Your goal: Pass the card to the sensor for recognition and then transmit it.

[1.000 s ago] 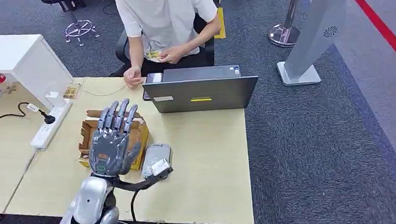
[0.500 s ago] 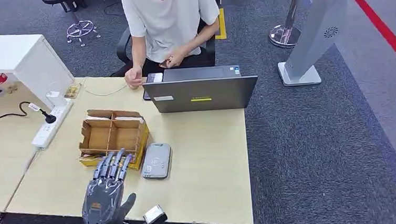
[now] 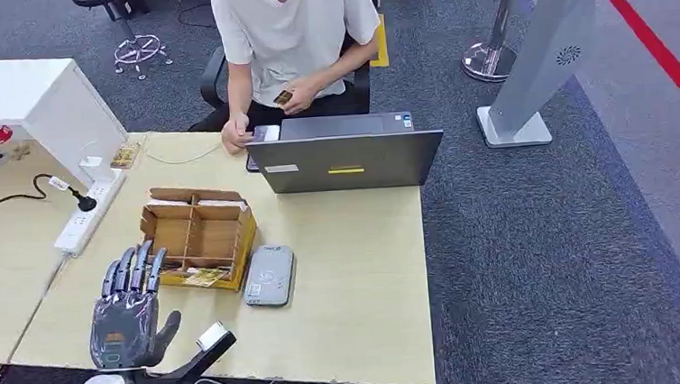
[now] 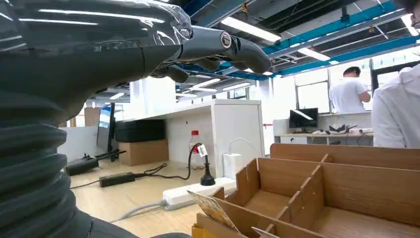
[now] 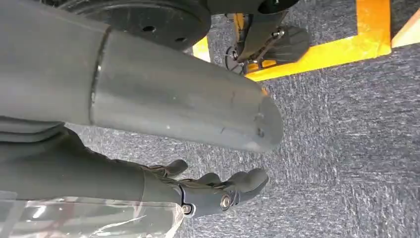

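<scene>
desk | l hand fingers spread, empty (near box) | r hand fingers loose, empty

Just past the fingers of the left hand you see a brown cardboard box with little walls inside. It sits on a light wood table. Far ahead of the fingers stands a grey laptop. A person in a white shirt sits behind it. Off to the fingers' left lies a white power strip, near a white cabinet.
</scene>
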